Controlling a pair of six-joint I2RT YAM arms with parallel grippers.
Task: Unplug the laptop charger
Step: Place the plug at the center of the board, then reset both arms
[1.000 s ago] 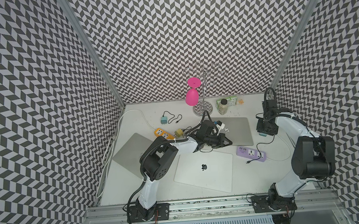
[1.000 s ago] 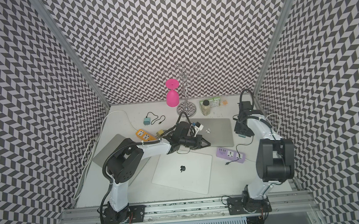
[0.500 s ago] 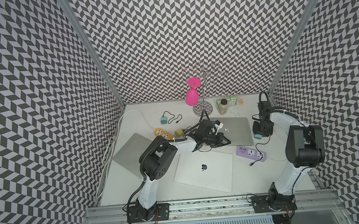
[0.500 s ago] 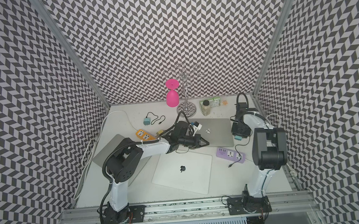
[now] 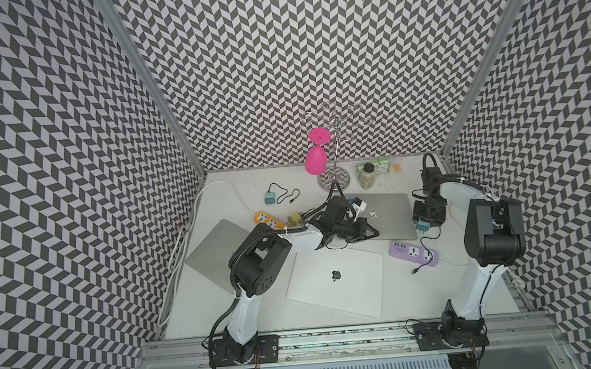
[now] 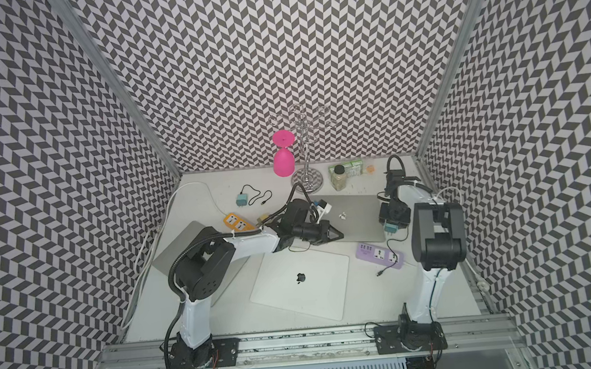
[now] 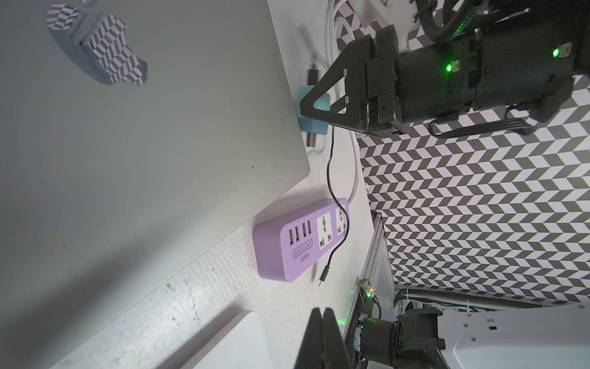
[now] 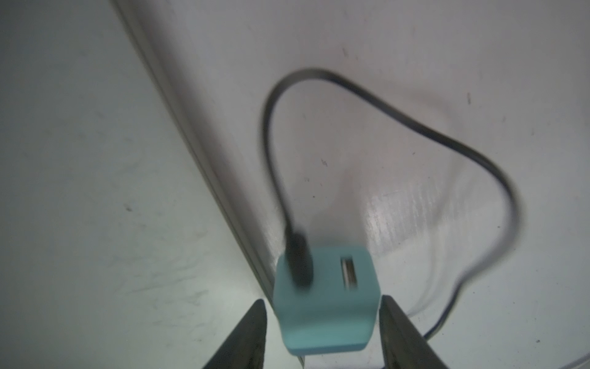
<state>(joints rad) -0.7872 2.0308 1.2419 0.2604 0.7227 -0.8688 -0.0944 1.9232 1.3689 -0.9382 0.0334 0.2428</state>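
While the right jaws stand parted astride the teal charger [image 8: 325, 313], with a sliver of gap on one side, we enter that item as lying on the worktop [image 5: 418, 300], tight against the right edge of the grey laptop [image 5: 386, 214].

- Black cable [image 8: 415, 127]: loops from the charger and crosses the purple power strip [image 7: 287, 252]. Its free plug lies just beside the strip, and both of the strip's mains sockets show empty.
- Left jaws: pressed shut, nothing held, at the grey laptop's near edge.
- Obstacles in front: white laptop [image 5: 337, 279]; a third laptop [image 5: 216, 249] under the left arm.
- Along the back: orange power strip [image 5: 266, 219], second small charger [image 5: 270, 198], pink glass [image 5: 315, 158] hung on a wire rack [image 5: 335, 180], bottle [image 5: 368, 178].
- Room: we note bare worktop between the purple strip and the front rail. The right wall stands close behind the right arm [image 5: 488, 228].
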